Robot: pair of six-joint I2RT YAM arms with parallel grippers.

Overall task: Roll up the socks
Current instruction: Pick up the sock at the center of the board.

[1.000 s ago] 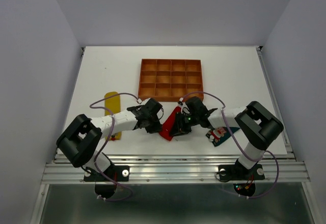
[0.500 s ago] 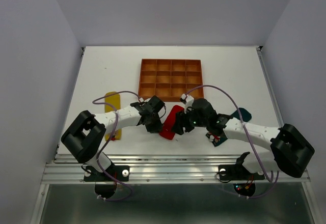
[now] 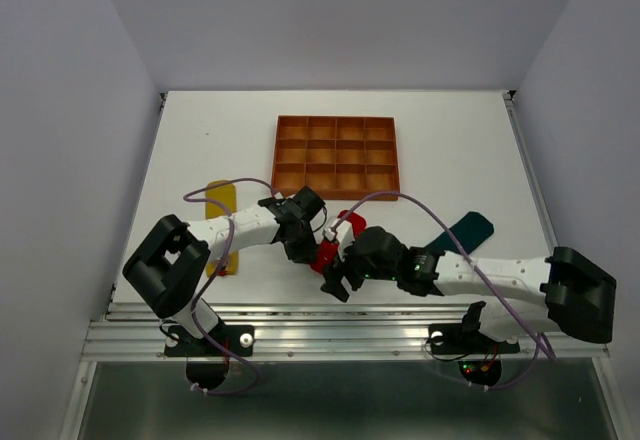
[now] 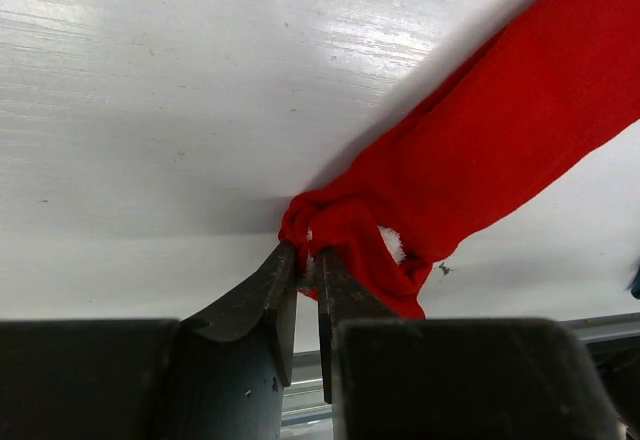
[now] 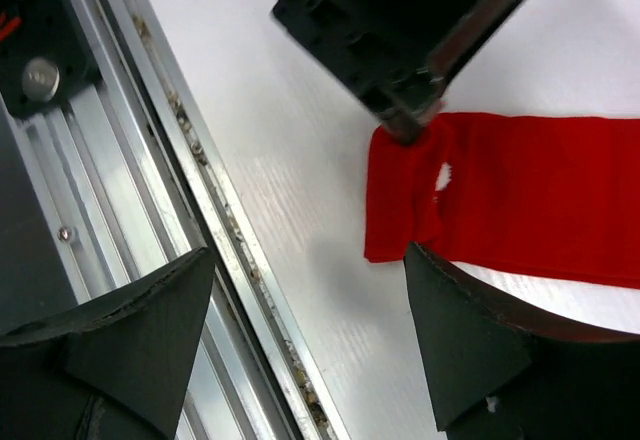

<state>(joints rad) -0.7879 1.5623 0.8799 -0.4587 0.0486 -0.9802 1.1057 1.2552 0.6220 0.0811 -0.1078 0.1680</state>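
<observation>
Step in hand: rolling the red sock point(image 4: 480, 160), whose bunched end is pinched by the left tool point(image 4: 308, 260). The right tool point(image 5: 310, 255) is spread and empty, the sock just ahead. A grip beside the pinch is judged to be called for next.

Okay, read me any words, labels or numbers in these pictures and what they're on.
None can be read. The red sock shows only a small white patch, no letters; the orange tray, teal sock and yellow sock carry no legible marks.
</observation>
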